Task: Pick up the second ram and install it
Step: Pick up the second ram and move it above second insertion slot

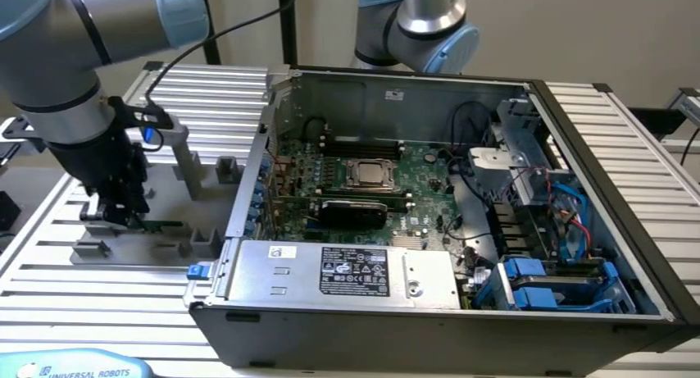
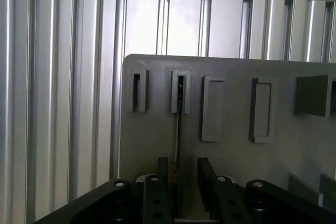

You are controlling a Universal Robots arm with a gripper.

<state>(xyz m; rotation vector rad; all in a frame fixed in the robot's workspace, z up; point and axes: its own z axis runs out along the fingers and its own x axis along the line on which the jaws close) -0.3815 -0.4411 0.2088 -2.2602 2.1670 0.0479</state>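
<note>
Over the grey plastic holder plate (image 1: 123,252) at the exterior view's left, your black two-finger claw (image 1: 118,216) sits low w/ jaws only partly open, gripping nothing. Wrist view: the thin green circuit-board ram stick (image 2: 178,129) stands on edge, one end in a slotted grey block (image 2: 180,92), and runs btwn the claw's (image 2: 183,164) fingers (image 2: 163,174), w/ a gap each side. Ext. view: a bit of green stick (image 1: 164,225) shows just beside the claw. The open grey metal PC case (image 1: 328,316) w/ green motherboard (image 1: 421,161) sits well apart on the ribbed aluminium table (image 1: 612,132).
</note>
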